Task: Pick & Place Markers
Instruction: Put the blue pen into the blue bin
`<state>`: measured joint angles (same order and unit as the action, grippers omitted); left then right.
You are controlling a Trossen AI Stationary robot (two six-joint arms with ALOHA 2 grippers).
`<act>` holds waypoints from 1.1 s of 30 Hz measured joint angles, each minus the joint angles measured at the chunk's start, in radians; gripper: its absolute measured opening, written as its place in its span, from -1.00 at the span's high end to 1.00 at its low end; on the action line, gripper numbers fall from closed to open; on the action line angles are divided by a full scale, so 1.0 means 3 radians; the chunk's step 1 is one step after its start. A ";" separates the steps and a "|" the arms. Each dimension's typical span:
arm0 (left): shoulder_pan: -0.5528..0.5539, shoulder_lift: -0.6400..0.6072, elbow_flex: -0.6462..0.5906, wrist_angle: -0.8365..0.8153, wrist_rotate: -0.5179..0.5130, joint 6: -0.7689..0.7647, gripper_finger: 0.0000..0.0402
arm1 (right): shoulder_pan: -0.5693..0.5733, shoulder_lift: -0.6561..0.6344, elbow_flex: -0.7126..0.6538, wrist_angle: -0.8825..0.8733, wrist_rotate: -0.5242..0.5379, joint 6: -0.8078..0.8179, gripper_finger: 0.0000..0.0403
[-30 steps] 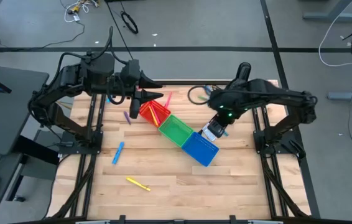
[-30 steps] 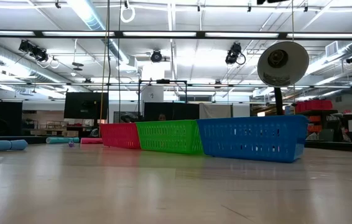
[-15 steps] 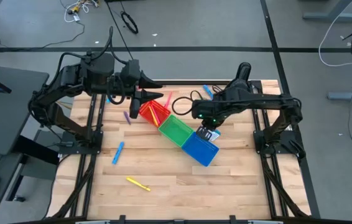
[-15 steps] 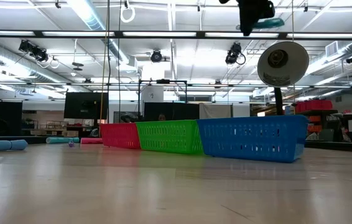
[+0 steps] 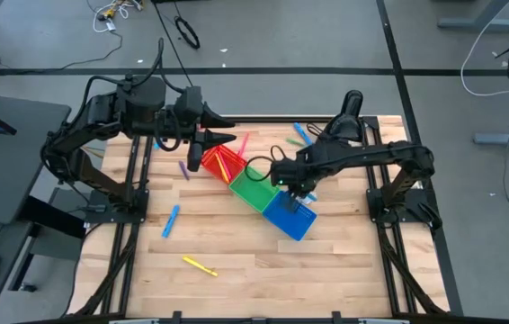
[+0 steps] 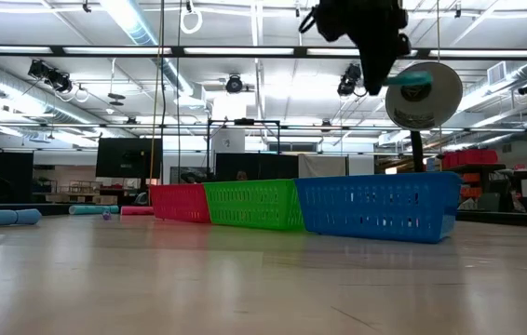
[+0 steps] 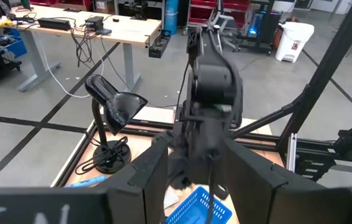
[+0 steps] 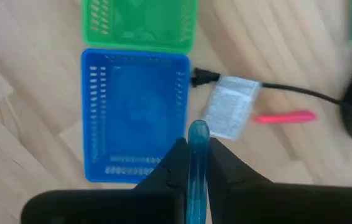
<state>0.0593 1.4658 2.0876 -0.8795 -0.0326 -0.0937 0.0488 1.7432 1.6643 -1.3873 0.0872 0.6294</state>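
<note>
Teal-blue plastic marker (image 8: 198, 163) sits clamped in your right gripper (image 5: 296, 192), which has come down above the blue mesh bin (image 5: 289, 214); the drop looks imminent. Beside the bin lie a black cable (image 8: 288, 89) with white tag and a pink marker (image 8: 284, 116). Farther off, your left gripper (image 5: 223, 137), part-open and empty, hovers over the red mesh bin (image 5: 220, 162).

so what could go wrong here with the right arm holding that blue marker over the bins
1. The right gripper pinches the blue marker high above the blue bin. Dropped from there, it could bounce out.
2. The marker hangs near the bin's edge, close to the black cable, so it might land on the table instead.
3. The green bin sits right alongside, so a small drift could put it in the wrong bin.
</note>
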 joint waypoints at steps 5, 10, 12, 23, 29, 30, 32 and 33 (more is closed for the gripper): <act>0.0000 0.0000 0.0000 0.0015 0.0000 0.0000 0.22 | 0.0051 0.0001 -0.0350 0.0384 -0.0157 0.0106 0.90; 0.0000 0.0000 0.0000 0.0036 0.0000 0.0000 0.22 | 0.0073 0.0009 -0.0619 0.0763 -0.0265 0.0176 0.90; 0.0000 0.0000 0.0000 0.0055 0.0000 0.0001 0.22 | 0.0073 0.0016 -0.0692 0.0865 -0.0302 0.0213 0.90; 0.0000 0.0001 0.0000 0.0051 0.0000 0.0000 0.22 | 0.0129 0.0394 -0.0763 0.1140 -0.0383 0.0102 0.90; 0.0000 0.0001 0.0000 0.0047 0.0000 -0.0001 0.22 | 0.0167 0.0639 -0.0764 0.1187 -0.0383 -0.0033 0.90; 0.0000 0.0001 0.0000 0.0046 0.0000 -0.0001 0.22 | 0.0173 0.0660 -0.0764 0.1218 -0.0383 -0.0044 0.90; 0.0000 0.0001 0.0000 0.0047 0.0000 -0.0001 0.22 | 0.0186 0.0693 -0.0764 0.1287 -0.0382 -0.0063 0.90; 0.0000 0.0001 0.0000 0.0047 0.0000 -0.0002 0.22 | 0.0189 0.0711 -0.0764 0.1335 -0.0380 -0.0065 0.90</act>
<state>0.0593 1.4662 2.0876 -0.8654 -0.0326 -0.0943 0.1055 1.9565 1.4349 -0.9869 -0.0269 0.6098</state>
